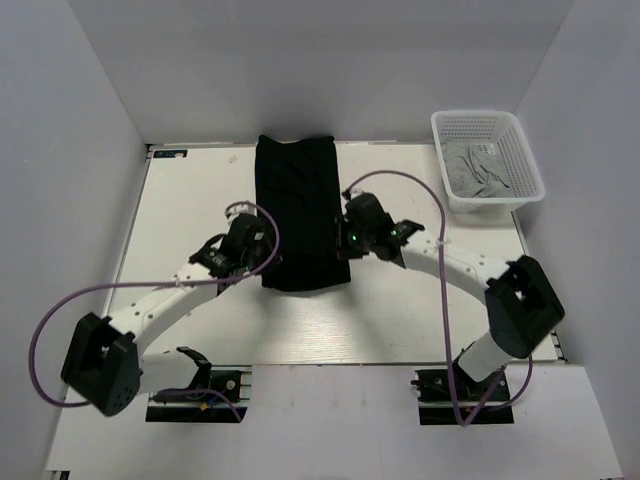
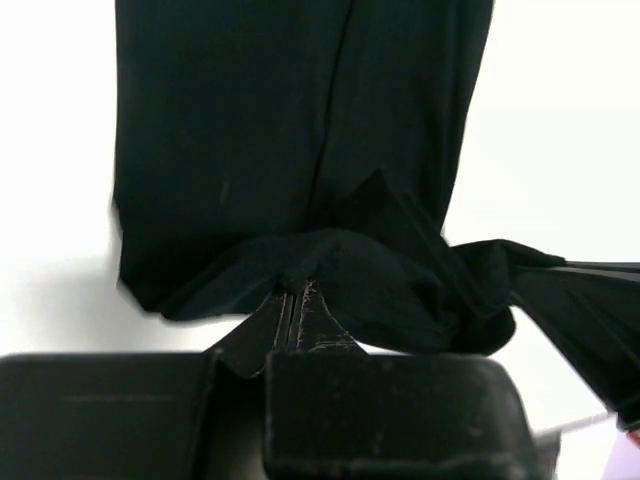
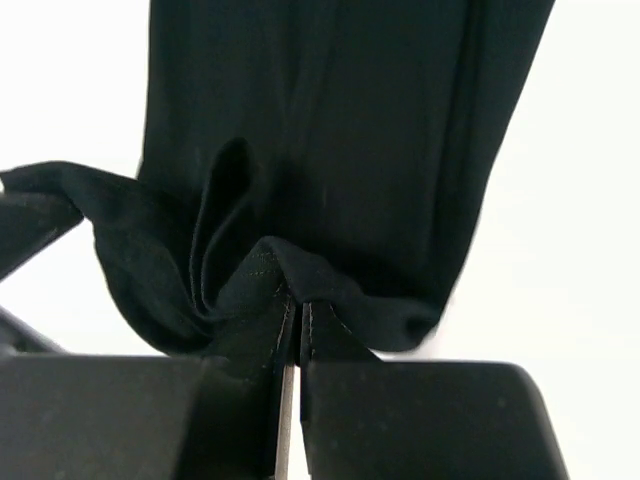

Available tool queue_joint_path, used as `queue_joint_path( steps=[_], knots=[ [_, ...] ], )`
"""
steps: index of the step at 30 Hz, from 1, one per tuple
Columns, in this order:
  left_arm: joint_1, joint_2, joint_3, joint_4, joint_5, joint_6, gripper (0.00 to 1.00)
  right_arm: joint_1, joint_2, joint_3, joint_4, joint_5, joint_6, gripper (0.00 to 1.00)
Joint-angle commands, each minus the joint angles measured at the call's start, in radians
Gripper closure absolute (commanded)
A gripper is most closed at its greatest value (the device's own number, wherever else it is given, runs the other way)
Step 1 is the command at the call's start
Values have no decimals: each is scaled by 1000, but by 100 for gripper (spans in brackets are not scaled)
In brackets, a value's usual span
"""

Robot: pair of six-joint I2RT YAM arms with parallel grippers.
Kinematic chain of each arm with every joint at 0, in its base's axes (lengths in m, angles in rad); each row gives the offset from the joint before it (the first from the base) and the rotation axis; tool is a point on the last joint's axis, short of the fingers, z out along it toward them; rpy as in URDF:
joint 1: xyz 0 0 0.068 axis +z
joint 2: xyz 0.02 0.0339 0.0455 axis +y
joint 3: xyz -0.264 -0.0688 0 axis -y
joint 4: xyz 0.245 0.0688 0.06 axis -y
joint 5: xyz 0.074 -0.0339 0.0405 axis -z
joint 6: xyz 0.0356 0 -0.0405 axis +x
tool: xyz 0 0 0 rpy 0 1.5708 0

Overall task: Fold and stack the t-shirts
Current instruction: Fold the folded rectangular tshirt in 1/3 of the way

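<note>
My left gripper (image 2: 298,305) and right gripper (image 3: 296,310) each pinch a side of the near end of the black t-shirt (image 1: 295,195), limp light cloth I judge needs both holds, folded narrow up the table (image 1: 200,200), with the grey t-shirt (image 1: 472,172) in the far-right mesh basket (image 1: 528,165).

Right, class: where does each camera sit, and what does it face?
Top external: above and behind the arms, looking down on table, black t-shirt, basket; both arms show.
Left wrist: on the left arm, facing the shirt; left gripper pinches it.
Right wrist: on the right arm, facing the shirt; right gripper pinches it.
All share the black t-shirt.
</note>
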Motion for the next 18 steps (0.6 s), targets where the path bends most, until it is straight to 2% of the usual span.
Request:
queue_joint_path(
  steps=[1, 2, 7, 14, 18],
  knots=[
    [12, 69, 149, 5, -158, 32, 100, -52, 92, 158, -44, 6, -95, 100],
    [21, 108, 175, -4, -190, 43, 100, -60, 107, 237, -66, 5, -103, 100],
    [63, 207, 307, -3, -235, 87, 100, -126, 224, 351, -72, -63, -126, 100],
    [129, 372, 425, 64, -180, 141, 100, -180, 328, 454, 14, -191, -200, 100],
    [153, 429, 485, 97, -160, 161, 100, -204, 418, 552, 14, -199, -220, 100]
  ],
)
